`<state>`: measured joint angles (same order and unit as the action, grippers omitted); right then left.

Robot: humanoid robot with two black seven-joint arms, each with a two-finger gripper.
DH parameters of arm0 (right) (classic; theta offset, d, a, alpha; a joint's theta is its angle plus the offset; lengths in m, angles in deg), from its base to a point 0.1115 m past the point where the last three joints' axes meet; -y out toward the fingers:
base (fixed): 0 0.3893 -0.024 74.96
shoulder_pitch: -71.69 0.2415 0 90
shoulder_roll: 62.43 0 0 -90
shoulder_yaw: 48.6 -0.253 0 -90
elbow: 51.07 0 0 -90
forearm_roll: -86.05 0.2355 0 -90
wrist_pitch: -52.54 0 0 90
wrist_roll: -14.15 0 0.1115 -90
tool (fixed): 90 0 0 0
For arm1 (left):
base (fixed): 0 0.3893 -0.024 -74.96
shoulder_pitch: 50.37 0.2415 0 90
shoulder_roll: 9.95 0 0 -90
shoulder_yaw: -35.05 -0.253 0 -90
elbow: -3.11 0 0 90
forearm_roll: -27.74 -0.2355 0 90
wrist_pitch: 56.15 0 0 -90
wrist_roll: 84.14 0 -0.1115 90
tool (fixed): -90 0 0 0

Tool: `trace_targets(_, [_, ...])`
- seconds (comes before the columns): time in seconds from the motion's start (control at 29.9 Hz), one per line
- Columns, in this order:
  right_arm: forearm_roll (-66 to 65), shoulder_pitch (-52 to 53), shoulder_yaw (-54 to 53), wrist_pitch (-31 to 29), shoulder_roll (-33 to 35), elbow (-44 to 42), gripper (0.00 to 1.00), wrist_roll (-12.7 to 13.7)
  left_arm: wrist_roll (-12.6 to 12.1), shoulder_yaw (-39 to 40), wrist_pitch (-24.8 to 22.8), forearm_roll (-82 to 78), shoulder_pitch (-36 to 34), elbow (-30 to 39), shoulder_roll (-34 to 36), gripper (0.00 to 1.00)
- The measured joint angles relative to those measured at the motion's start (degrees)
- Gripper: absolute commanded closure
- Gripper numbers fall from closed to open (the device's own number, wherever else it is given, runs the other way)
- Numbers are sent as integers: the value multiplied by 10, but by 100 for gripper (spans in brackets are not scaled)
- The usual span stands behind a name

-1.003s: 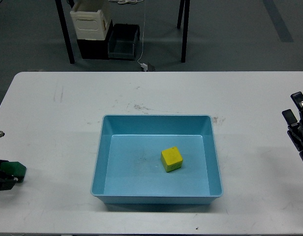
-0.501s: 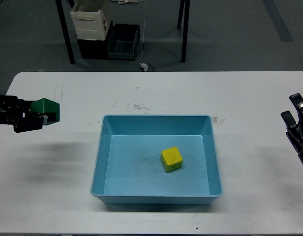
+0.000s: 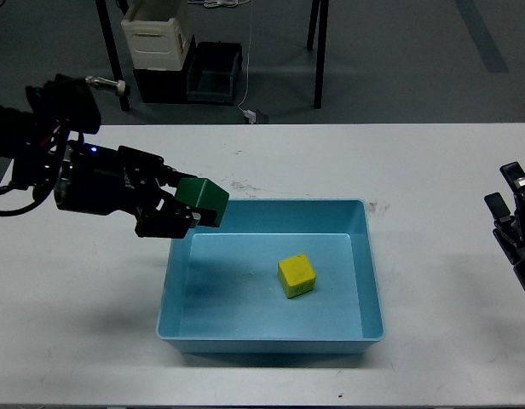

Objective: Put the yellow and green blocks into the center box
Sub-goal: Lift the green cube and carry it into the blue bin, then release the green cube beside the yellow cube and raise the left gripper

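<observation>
A blue box [image 3: 370, 281] sits at the middle of the white table. A yellow block [image 3: 297, 276] lies inside it, right of centre. My left gripper [image 3: 191, 204] is shut on a green block [image 3: 204, 198] and holds it in the air over the box's far left corner. My right gripper [image 3: 513, 213] is at the table's right edge, far from the box and empty; its fingers are seen end-on and dark.
The white table [image 3: 271, 166] spans the view. Behind it on the floor stand a cream crate [image 3: 157, 34] and a dark bin [image 3: 213, 73] between black table legs.
My left arm has swung up and to the right with the green block, from the table's left edge to over the box's far left corner. The right arm has barely moved.
</observation>
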<state>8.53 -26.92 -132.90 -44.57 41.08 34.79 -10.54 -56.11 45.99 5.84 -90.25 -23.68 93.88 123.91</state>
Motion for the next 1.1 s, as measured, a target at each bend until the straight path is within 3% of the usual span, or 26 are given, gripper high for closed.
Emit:
trace_targets(0.27, [1, -1, -1, 13, -1, 0, 0, 0, 0, -83, 0, -69, 1, -52, -69, 57])
trace_targets(0.33, [1, -1, -1, 16, -1, 0, 0, 0, 0, -96, 0, -70, 3, -57, -78, 46])
trace_targets(0.47, [1, -1, 0, 18, -2, 0, 0, 0, 0, -103, 0, -70, 8, -71, -91, 13])
trace_targets(0.63, [1, 0, 1, 18, -2, 1, 0, 0, 0, -102, 0, -70, 11, -100, -116, 1])
trace_targets(0.9, [1, 2, 10, 18, -1, 6, 0, 0, 0, -60, 0, -62, 13, -116, -131, 1])
trace_targets(1.1, [0, 15, 16, 17, -1, 9, 0, -31, 0, 130, 0, 222, 72, -122, -125, 0])
